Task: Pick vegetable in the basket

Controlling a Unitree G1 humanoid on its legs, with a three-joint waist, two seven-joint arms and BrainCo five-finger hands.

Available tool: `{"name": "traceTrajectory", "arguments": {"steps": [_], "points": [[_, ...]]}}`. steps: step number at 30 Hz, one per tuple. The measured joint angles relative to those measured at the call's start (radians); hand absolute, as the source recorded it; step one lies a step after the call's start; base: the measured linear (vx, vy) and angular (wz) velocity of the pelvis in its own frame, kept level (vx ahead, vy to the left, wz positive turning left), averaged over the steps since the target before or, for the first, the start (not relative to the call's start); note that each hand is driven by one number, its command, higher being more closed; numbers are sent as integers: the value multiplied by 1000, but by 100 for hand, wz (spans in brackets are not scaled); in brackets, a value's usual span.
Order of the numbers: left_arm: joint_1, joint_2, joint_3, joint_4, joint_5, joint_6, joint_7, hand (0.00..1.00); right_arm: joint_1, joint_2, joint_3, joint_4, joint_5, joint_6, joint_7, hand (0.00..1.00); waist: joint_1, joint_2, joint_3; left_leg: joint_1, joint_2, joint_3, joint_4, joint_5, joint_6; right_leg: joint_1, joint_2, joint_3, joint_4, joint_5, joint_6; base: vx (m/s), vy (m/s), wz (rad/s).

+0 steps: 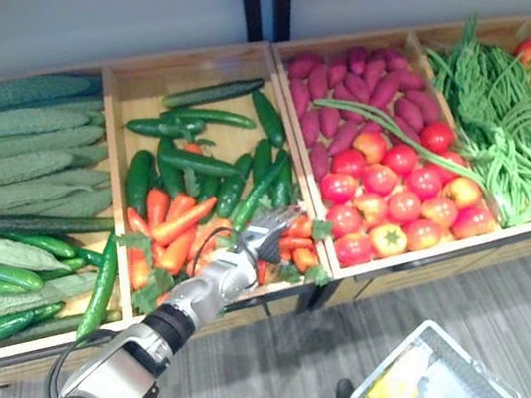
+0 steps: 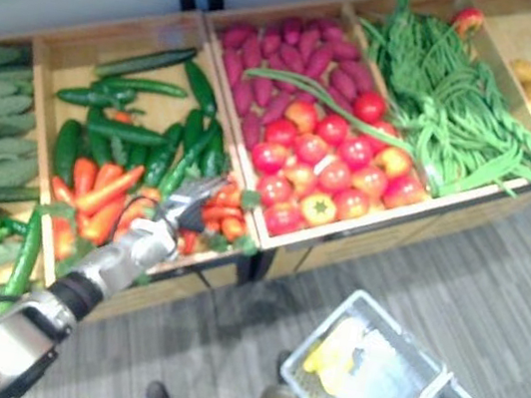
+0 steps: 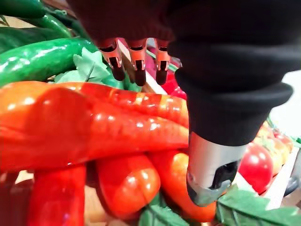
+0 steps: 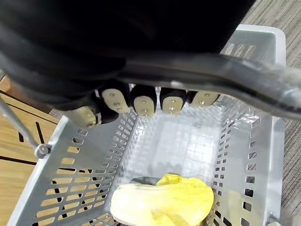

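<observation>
The left hand (image 1: 263, 236) is reaching out over the pile of carrots (image 1: 176, 225) in the wooden crate (image 1: 133, 89). Its arm is stretching up from the lower left, and the hand is pointing forward and down. Its fingers (image 3: 137, 60) are lying straight and a little apart, and its thumb (image 3: 207, 175) is hanging off to one side. It is holding nothing. The hand is sitting just above the carrots, and I cannot tell if it is touching them. Dark green cucumbers (image 1: 200, 163) are lying just behind the carrots in the same crate. Red tomatoes (image 1: 397, 195) are sitting in the next crate over. The right hand (image 4: 143, 101) is curling its fingers tight around the handle (image 4: 211, 75) of the grey basket (image 4: 84, 188). The basket is hanging low over the floor, well apart from the carrots. A yellow thing (image 4: 164, 200) is lying inside it.
</observation>
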Motion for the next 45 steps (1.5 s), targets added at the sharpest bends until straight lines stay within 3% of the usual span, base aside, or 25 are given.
{"name": "traceTrajectory", "arguments": {"steps": [26,41,42,45], "points": [[7,54,46,114,8,31,7,0,0,-13,5,2,1,2,-6,100,0,10,21,-7,1,-23,16,-2,-3,16,-11,-29,-15,5,-3,-1,-15,2],[-64,-19,79,114,6,71,42,0,-29,-16,6,-9,1,2,-7,100,2,-3,45,-57,5,4,29,-3,-3,-48,0,19,-20,40,7,-5,-18,-6],[-66,-21,81,114,6,75,46,100,-29,-16,6,-18,1,3,-7,100,2,-3,46,-59,5,6,29,-3,-3,-52,1,23,-20,43,7,-18,-21,-7],[-80,-31,81,114,6,77,51,100,-29,-16,5,-19,1,3,-10,100,2,-4,47,-59,5,6,29,-3,-2,-52,1,24,-20,43,7,-5,-7,-1]]}}
